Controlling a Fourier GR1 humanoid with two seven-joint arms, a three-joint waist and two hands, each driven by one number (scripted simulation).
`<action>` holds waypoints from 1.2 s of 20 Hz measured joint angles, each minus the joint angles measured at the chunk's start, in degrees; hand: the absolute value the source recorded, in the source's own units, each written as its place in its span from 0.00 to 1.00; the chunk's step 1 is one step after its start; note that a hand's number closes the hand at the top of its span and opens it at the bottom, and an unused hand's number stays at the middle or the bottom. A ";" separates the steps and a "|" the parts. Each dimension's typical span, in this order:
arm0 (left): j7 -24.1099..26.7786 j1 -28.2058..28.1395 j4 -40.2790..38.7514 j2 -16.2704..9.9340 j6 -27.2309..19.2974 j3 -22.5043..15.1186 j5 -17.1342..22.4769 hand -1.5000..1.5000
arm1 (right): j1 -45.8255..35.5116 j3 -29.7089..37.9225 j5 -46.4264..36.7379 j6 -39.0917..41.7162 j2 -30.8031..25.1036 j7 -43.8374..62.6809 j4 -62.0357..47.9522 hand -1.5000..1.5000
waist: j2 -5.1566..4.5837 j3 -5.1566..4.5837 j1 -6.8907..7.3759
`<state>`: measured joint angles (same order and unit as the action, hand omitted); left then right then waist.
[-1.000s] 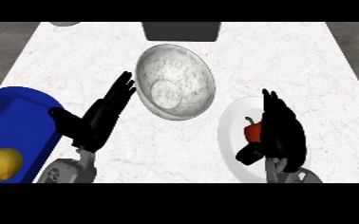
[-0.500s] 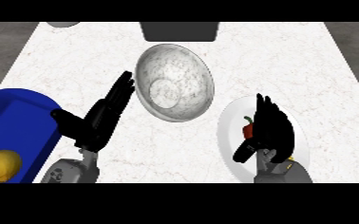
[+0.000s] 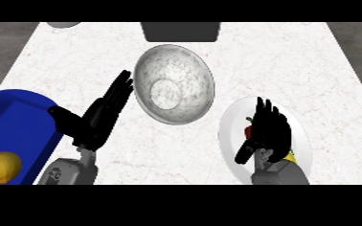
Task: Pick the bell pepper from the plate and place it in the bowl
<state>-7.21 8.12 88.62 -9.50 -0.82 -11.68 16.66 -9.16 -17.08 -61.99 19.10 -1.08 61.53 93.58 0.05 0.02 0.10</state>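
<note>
Red and mostly hidden, the pepper (image 3: pixel 248 130) lies on the plate (image 3: pixel 230 134); we see only a sliver of it at the left edge of our right hand (image 3: pixel 270 133), which lies over it with fingers stretched forward, and we cannot tell whether they touch it. Left of the plate stands the bowl (image 3: pixel 174 84). Left of it and nearer to us our left hand (image 3: pixel 100 115) rests open, fingers straight, beside a blue tray (image 3: pixel 25 134).
</note>
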 measured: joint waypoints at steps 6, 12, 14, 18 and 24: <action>-0.22 -0.01 0.01 1.16 0.25 0.55 -1.37 0.50 | -1.66 2.21 -1.30 -1.48 0.49 -1.28 -4.55 0.00 | -0.01 0.02 0.01; -1.23 -0.21 0.72 1.47 1.61 1.69 -1.55 0.50 | 0.28 1.50 -2.74 -3.43 0.61 -1.42 -4.61 0.00 | -0.01 -0.01 -0.04; -1.06 -0.95 1.29 1.95 1.47 1.18 -2.61 0.50 | 0.02 2.95 -3.01 -3.88 0.62 -2.22 -5.72 0.00 | 0.01 0.01 -0.01; -1.83 -0.22 1.02 2.35 2.00 2.58 -2.83 0.50 | 0.70 4.48 -3.72 -5.80 0.32 -4.11 -8.27 0.00 | 0.00 0.01 -0.05; -0.84 0.58 -1.30 2.95 4.20 4.40 -3.04 0.50 | 0.14 5.06 -4.40 -9.87 0.53 -6.71 -12.09 1.00 | 0.08 -0.08 -0.06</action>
<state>-8.04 8.70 87.32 -6.55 3.38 -7.28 13.62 -9.02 -12.02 -66.38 9.23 -0.55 54.82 81.50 0.14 -0.07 0.05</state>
